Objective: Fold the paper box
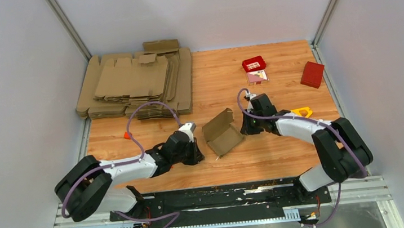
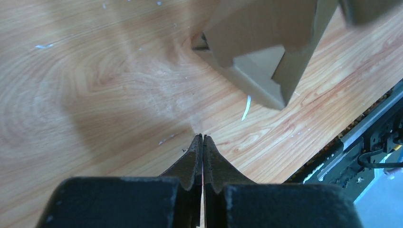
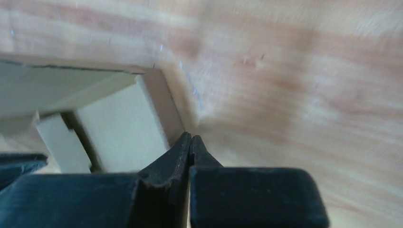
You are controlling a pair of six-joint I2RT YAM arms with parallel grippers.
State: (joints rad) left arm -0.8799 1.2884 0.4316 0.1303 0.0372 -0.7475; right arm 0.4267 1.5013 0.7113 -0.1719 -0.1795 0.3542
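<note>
If either arm shoves now: the paper box [image 1: 226, 138] could skate or spin across the table [image 1: 283, 151], since nothing pins it and it looks light. A raised flap might also crumple under a blunt push.
Left gripper [image 2: 203, 138]: fingers pressed together, holding nothing, tips low over bare wood just beside the box's left side.
Right gripper [image 3: 190, 137]: likewise closed on nothing, tips close to the box's right corner; whether they touch it I cannot tell.
Box position: mid-table, between the two grippers, well apart from the pile of flat blanks [image 1: 134, 81] at the far left.
Box axis: the long side runs diagonally, near-left to far-right.
Box facing: one broad flap stands tilted up along the far-left long edge, so the hollow seems to open toward the near right.
</note>
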